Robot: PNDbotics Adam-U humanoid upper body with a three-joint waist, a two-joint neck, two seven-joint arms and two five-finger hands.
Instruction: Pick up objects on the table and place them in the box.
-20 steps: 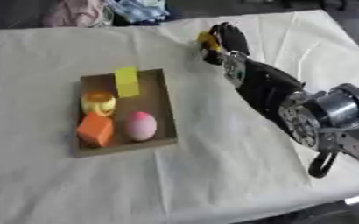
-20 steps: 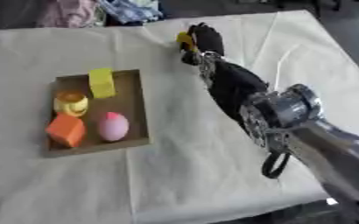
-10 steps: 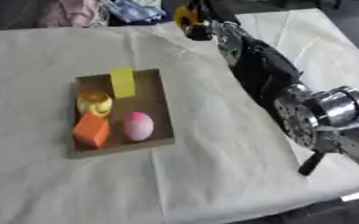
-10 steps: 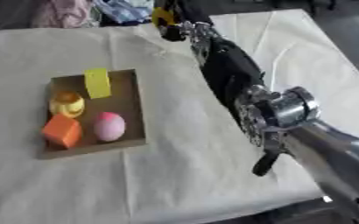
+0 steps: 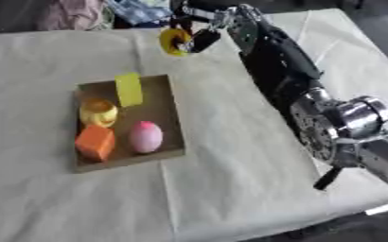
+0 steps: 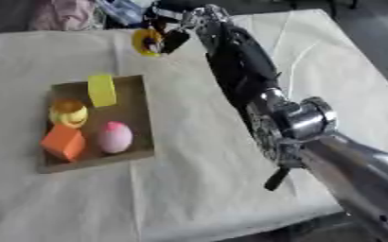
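Your right hand (image 5: 199, 29) is curled around a yellow ring-shaped object (image 5: 174, 41), holding it above the far part of the cloth-covered table (image 5: 230, 179), beyond the box (image 5: 166, 124) and apart from it. The box already holds a yellow block (image 5: 128, 89), a yellow cup-like piece (image 5: 98, 112), an orange cube (image 5: 94, 142) and a pink egg (image 5: 145, 136). Bundled fabric (image 5: 106, 10) lies at the table's far edge behind your hand.

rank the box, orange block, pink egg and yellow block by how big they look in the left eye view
1. box, clearly the largest, since it holds the rest
2. orange block
3. pink egg and yellow block: these two look about alike, and the yellow block lies farther from the camera, so no ranking between them
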